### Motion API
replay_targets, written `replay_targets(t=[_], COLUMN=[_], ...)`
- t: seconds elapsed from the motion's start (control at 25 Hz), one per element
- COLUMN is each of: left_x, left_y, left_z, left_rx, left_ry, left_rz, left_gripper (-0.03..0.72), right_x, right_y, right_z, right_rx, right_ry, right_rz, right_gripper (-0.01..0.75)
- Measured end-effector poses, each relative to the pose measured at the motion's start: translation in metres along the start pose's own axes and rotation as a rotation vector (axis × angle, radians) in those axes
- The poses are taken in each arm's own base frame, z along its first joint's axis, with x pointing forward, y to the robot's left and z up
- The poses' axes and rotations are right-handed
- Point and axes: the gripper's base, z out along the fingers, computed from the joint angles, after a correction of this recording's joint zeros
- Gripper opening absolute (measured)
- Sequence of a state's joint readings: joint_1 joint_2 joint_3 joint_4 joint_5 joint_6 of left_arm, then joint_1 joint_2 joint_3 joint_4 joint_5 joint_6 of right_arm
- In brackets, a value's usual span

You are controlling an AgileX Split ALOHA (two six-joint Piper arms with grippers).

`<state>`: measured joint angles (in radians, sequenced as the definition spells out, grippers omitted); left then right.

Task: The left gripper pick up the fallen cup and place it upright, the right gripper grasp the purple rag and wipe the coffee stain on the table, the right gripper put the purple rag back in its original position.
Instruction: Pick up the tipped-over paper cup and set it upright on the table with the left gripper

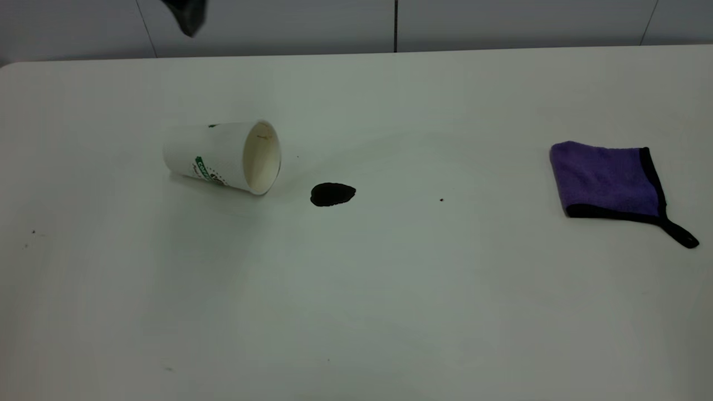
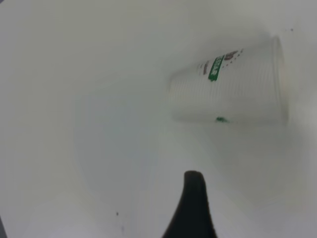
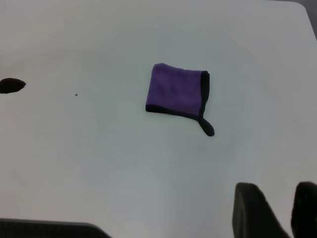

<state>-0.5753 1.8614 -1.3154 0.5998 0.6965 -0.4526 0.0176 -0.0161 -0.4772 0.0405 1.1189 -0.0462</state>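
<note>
The cup [image 1: 223, 157] lies on its side on the table [image 1: 356, 312], left of centre, with its mouth toward the coffee stain [image 1: 332, 194] just to its right. The left gripper [image 1: 186, 15] hangs high above the table's far edge, behind the cup, and holds nothing. In the left wrist view one black finger [image 2: 194, 198] shows, with the cup [image 2: 230, 84] beyond it and no second finger nearby. The purple rag [image 1: 610, 181] lies flat at the right. The right gripper [image 3: 277, 191] is empty, fingers close together, well short of the rag [image 3: 177, 91].
A few tiny dark specks dot the table, one [image 1: 441, 199] between the stain and the rag. The table's far edge meets a grey wall [image 1: 501, 22]. The stain also shows at the edge of the right wrist view [image 3: 11, 85].
</note>
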Motion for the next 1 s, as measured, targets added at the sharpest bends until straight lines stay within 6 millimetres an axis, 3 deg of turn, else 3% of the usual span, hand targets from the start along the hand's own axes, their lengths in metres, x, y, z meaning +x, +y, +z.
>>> replay_targets(t=[0.12, 0.4, 0.72, 0.84, 1.0], left_x=[-0.016, -0.034, -0.033, -0.027, -0.024], left_y=[-0.027, -0.065, -0.086, -0.085, -0.075], left_z=[0.039, 0.114, 0.173, 0.185, 0.191], left_rx=[-0.026, -0.071, -0.163, -0.229, -0.298], left_ry=[0.023, 0.044, 0.06, 0.08, 0.113], left_rz=[0.036, 0.131, 0.239, 0.282, 0.291], left_gripper=[0.7, 0.681, 0.653, 0.584, 0.375], right_x=[0.0, 0.0, 0.0, 0.0, 0.0], right_y=[0.0, 0.0, 0.0, 0.0, 0.0], right_z=[0.0, 0.0, 0.0, 0.0, 0.0], right_rx=[0.0, 0.0, 0.0, 0.0, 0.0], right_ry=[0.0, 0.0, 0.0, 0.0, 0.0], right_rz=[0.0, 0.0, 0.0, 0.0, 0.0], right_gripper=[0.239, 0.239, 0.239, 0.239, 0.239])
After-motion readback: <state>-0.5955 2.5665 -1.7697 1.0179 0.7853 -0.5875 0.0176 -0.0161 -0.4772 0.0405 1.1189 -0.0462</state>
